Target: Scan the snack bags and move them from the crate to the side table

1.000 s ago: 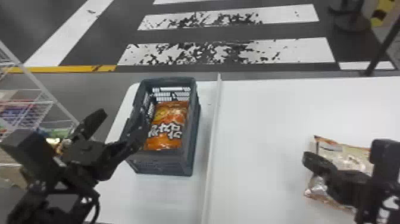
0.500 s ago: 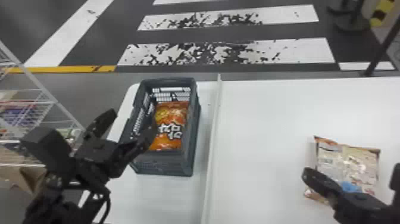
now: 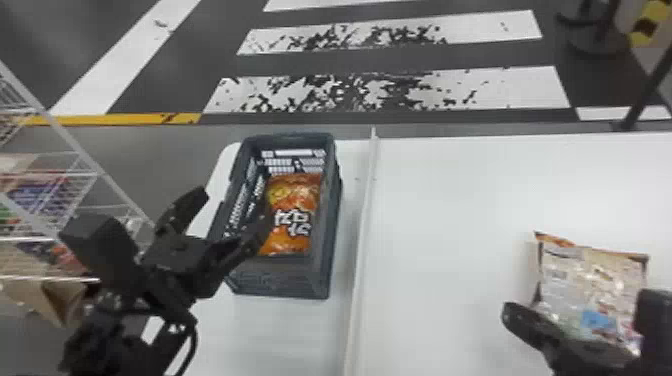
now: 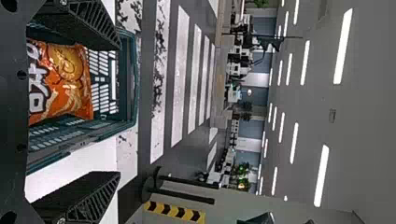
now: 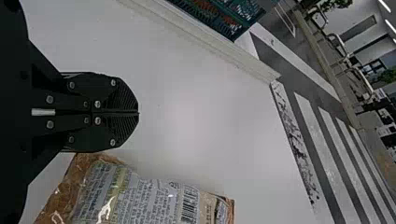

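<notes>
Orange snack bag (image 3: 296, 200) lay flat, printed face up, inside the dark crate (image 3: 322, 270), left of centre in the head view. Bag was judged light and soft, with slippery film and fragile contents; firm squeezing could crush them. Recommended hold: the gathered end seam or a shallow pinch across the middle, clear of the crate walls.

Left gripper (image 3: 232, 206) stood at the crate's left side in the head view, its two fingers spread well apart with nothing between them. It was not in contact with the bag.

Second snack bag (image 3: 590, 280) lay on the white table (image 3: 450, 225), lower right of the head view, outside the crate. Right gripper (image 5: 138, 113) was beside it, fingers pressed together and empty.

Labels: the orange bag carried large white lettering and a food picture. The second bag showed a pale panel of small text and a barcode (image 5: 189, 205), at the bottom of the right wrist view. The barcode would probably suit scanning. A raised divider (image 3: 362, 240) ran between crate and second bag, and any transfer would need to clear it.
</notes>
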